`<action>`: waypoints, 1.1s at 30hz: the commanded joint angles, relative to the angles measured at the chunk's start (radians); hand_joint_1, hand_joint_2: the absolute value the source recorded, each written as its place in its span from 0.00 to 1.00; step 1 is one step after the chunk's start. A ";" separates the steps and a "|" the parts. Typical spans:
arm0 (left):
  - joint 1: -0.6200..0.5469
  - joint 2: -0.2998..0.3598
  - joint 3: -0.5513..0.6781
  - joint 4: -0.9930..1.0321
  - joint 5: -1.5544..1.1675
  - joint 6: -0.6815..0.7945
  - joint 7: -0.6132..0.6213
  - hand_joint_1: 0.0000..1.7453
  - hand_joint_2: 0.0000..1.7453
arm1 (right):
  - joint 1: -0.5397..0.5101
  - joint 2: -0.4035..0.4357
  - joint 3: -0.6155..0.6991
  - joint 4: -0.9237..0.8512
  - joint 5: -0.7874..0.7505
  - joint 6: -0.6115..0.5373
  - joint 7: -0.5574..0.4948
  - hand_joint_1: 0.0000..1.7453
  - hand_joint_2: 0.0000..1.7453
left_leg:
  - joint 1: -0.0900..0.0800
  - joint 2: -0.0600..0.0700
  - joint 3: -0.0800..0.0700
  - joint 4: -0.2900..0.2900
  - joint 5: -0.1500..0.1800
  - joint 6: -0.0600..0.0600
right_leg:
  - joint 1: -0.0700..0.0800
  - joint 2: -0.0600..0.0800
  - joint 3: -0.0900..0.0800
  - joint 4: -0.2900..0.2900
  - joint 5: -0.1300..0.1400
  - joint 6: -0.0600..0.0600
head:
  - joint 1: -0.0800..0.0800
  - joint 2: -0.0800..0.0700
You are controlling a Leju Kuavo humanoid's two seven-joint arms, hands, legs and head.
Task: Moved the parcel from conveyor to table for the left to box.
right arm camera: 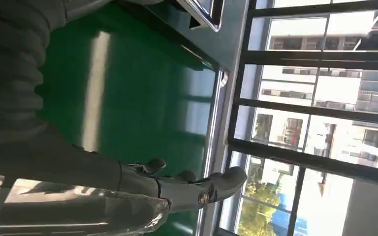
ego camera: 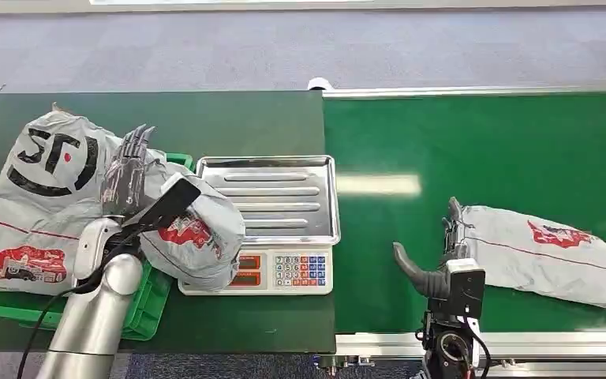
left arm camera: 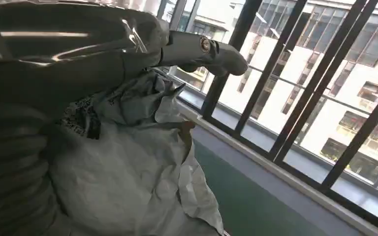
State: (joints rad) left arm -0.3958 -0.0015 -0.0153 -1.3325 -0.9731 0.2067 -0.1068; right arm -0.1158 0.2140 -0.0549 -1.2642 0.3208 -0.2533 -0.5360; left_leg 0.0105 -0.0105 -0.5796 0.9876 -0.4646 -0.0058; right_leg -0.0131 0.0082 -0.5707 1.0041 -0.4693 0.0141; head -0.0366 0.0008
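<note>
A grey courier parcel [ego camera: 548, 254] with a red print lies on the green conveyor belt [ego camera: 473, 150] at the right. My right hand [ego camera: 440, 257] stands open at the parcel's left end, its dark fingers against the bag's edge and its thumb spread away to the left. The right wrist view has that thumb [right arm camera: 204, 191] over bare belt [right arm camera: 128, 98]. My left hand [ego camera: 129, 170] is open with straight fingers above a crumpled grey parcel [ego camera: 196, 233], which droops from the green bin [ego camera: 151, 302] onto the scale's left side. In the left wrist view the thumb [left arm camera: 211, 51] juts over this parcel [left arm camera: 128, 172].
A scale with a steel tray [ego camera: 276, 197] and keypad sits on the dark green table [ego camera: 221, 118] between bin and belt. A large grey parcel with a black logo [ego camera: 39, 189] fills the bin's left part. The belt's metal rail [ego camera: 521, 343] runs along the near edge.
</note>
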 commanded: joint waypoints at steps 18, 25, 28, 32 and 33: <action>-0.015 -0.003 0.012 0.057 -0.002 -0.030 0.047 1.00 1.00 | -0.008 0.007 -0.041 -0.012 0.007 0.017 0.013 0.00 1.00 | 0.000 0.000 0.001 -0.001 0.000 0.000 | 0.000 -0.001 0.001 -0.001 0.000 -0.001 | 0.000 0.000; -0.015 -0.003 0.012 0.057 -0.002 -0.030 0.047 1.00 1.00 | -0.008 0.007 -0.041 -0.012 0.007 0.017 0.013 0.00 1.00 | 0.000 0.000 0.001 0.000 0.000 0.000 | 0.000 -0.001 0.001 0.000 0.000 0.000 | 0.000 0.000; -0.014 -0.002 0.009 0.063 -0.031 -0.051 0.064 1.00 1.00 | -0.008 0.009 -0.046 -0.013 0.009 0.020 0.014 0.00 1.00 | 0.000 0.000 0.000 -0.001 0.000 0.000 | 0.000 -0.001 0.001 0.000 0.000 0.000 | 0.000 0.000; -0.012 -0.003 0.015 0.085 -0.069 -0.069 0.078 1.00 1.00 | -0.010 0.011 -0.047 -0.009 0.014 0.025 0.017 0.00 1.00 | 0.000 0.000 0.001 -0.001 0.000 0.000 | 0.000 -0.001 0.001 -0.001 0.000 -0.001 | 0.000 0.000; -0.012 -0.003 0.015 0.085 -0.069 -0.069 0.078 1.00 1.00 | -0.010 0.011 -0.047 -0.009 0.014 0.025 0.017 0.00 1.00 | 0.000 0.000 0.001 -0.001 0.000 0.000 | 0.000 -0.001 0.001 -0.001 0.000 -0.001 | 0.000 0.000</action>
State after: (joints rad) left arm -0.3874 -0.0027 -0.0122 -1.3306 -1.0178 0.1583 -0.0442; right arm -0.1110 0.2213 -0.0782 -1.2821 0.3330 -0.2377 -0.5268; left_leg 0.0105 -0.0105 -0.5798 0.9876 -0.4646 -0.0058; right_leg -0.0131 0.0082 -0.5708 1.0041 -0.4693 0.0141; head -0.0366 0.0008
